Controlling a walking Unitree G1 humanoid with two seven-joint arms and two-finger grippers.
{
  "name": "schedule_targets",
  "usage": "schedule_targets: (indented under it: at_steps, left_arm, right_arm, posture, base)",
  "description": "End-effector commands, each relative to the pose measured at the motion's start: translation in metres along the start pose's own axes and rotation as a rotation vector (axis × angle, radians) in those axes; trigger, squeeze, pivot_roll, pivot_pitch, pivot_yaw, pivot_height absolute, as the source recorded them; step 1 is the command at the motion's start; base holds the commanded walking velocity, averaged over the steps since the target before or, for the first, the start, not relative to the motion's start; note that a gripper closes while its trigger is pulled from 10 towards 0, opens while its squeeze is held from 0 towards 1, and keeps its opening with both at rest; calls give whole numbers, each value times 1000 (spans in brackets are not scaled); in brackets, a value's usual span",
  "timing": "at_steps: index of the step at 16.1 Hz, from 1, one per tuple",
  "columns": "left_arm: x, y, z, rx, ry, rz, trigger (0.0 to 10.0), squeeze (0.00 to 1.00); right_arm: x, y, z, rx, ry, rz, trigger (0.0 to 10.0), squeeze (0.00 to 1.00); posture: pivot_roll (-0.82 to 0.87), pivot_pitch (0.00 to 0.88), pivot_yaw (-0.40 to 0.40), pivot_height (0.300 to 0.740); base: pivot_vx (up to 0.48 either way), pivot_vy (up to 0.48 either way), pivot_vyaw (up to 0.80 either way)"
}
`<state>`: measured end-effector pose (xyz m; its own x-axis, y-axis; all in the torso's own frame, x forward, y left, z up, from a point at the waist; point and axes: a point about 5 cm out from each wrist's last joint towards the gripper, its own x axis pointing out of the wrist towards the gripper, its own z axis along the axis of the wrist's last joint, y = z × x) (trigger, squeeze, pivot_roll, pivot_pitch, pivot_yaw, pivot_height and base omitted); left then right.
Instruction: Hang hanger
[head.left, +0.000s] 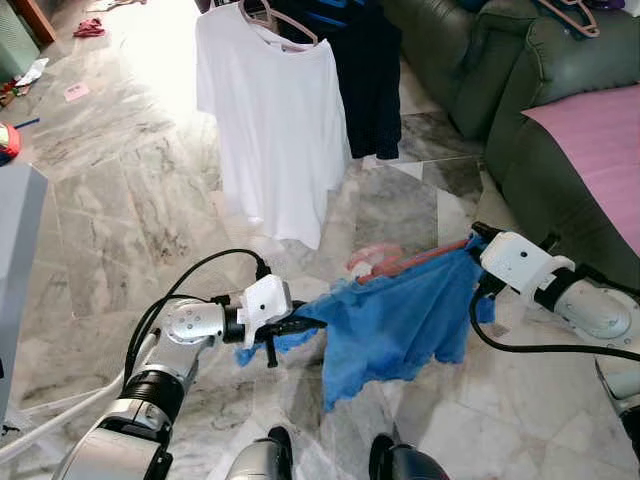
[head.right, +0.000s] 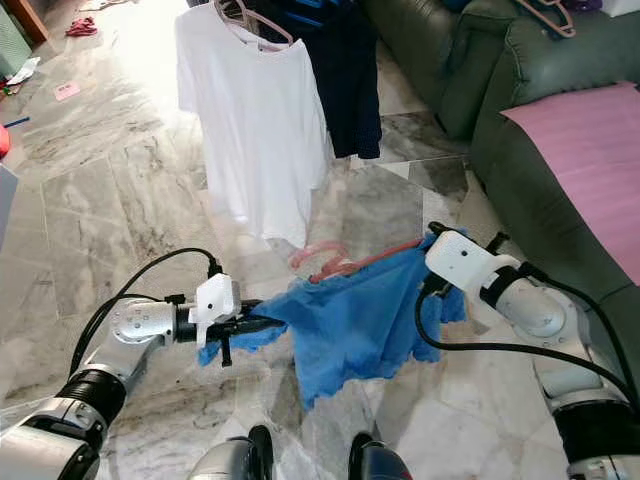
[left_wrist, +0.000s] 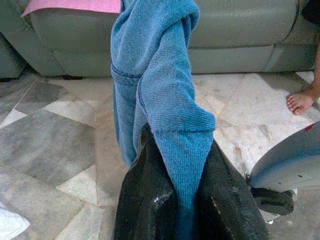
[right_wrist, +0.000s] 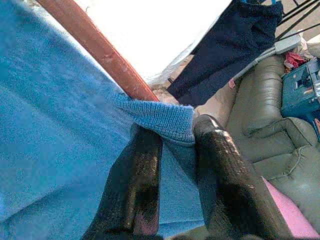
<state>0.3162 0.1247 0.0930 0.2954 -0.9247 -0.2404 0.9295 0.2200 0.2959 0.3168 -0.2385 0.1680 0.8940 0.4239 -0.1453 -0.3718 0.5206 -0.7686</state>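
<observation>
Left hand (head.left: 305, 324) pinches the left edge of the blue shirt (head.left: 395, 320), fingers (left_wrist: 150, 200) clamped on the cloth. Shirt hangs between the hands above the marble floor (head.left: 130, 210), below the hanging white shirt (head.left: 275, 130). Pink hanger (head.left: 390, 264) sits in its top edge. Right hand (right_wrist: 175, 150) grips the shirt's right corner beside the hanger arm.

Home living room. Polished grey-and-white marble tile floor (head.left: 120, 190). Dark green leather sofa (head.left: 520, 90) along one side, pink cloth (head.left: 600, 140) laid over its seat. Laundry hung to dry indoors: white T-shirt (head.left: 270, 130) on a hanger, dark navy garment (head.left: 370, 80) beside it. A person's bare foot (left_wrist: 301, 101) stands on the tiles near the sofa.
</observation>
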Motion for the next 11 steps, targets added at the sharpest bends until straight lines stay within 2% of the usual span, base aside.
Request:
schedule_targets:
  at_steps: [1, 8, 9, 10, 11]
  left_arm:
    - [1, -5, -2, 12, 18, -39, 0, 0]
    - [7, -7, 0, 19, 5, -52, 0, 0]
    - [7, -7, -1, 19, 7, -52, 0, 0]
    - [6, -7, -1, 19, 12, -50, 0, 0]
    - [5, -7, -2, 20, 17, -48, 0, 0]
  right_arm:
    - [3, 2, 11, -6, -58, 11, 0, 0]
    - [19, 7, 26, -10, -120, 7, 0, 0]
    - [19, 7, 26, -14, -121, 8, 3059, 0]
    - [19, 7, 26, -22, -119, 8, 4588, 0]
    - [19, 6, 26, -13, -119, 8, 10000, 0]
  posture:
    - [-20, 250, 77, 740]
    - [-17, 248, 77, 740]
    - [-17, 248, 77, 740]
    - [-18, 248, 76, 740]
    - [-18, 248, 77, 740]
  base:
    - [0, 0, 0]
    - [0, 0, 0]
    - [0, 0, 0]
    - [0, 0, 0]
    - [0, 0, 0]
